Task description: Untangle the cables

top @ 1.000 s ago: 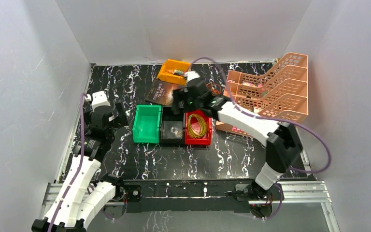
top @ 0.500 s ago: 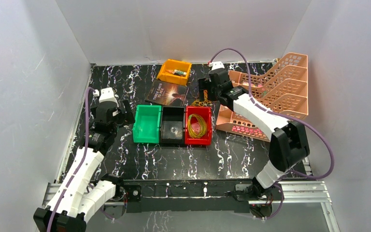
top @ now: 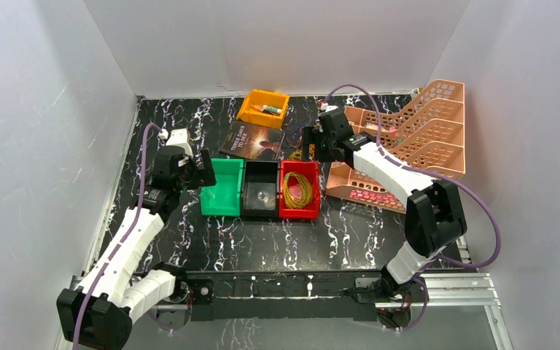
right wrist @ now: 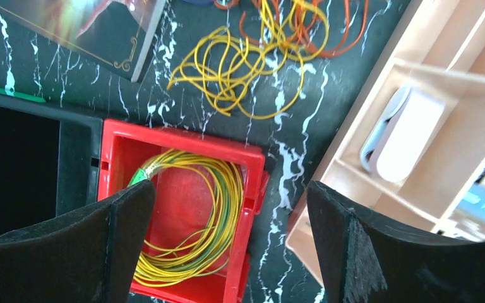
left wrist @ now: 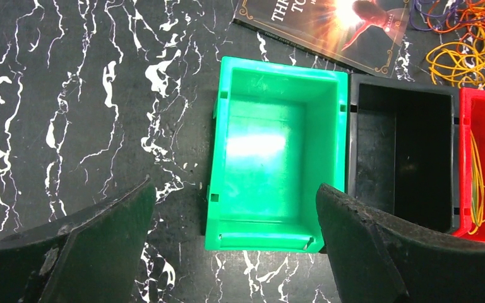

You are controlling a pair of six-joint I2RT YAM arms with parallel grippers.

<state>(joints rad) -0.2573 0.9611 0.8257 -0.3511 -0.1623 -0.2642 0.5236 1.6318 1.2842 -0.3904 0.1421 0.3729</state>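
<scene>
Cables (right wrist: 246, 69) lay tangled on the table between the book (right wrist: 69, 25) and the peach rack (right wrist: 417, 113), just behind the red bin (right wrist: 183, 136), which held a yellow-green coil (right wrist: 218, 208). Within the last second the right gripper (right wrist: 230, 189) had swung from the bins to above the tangle, and the left gripper (left wrist: 233, 189) had reached the green bin (left wrist: 218, 158). Both were spread wide, gripping nothing.

The left arm (top: 127, 244) and right arm (top: 385, 170) wear white shells over black joints, each trailed by a lilac cable (top: 351, 86). The left end effector (left wrist: 235, 189) and right end effector (right wrist: 230, 185) have matte black, scuffed wedge fingers.
</scene>
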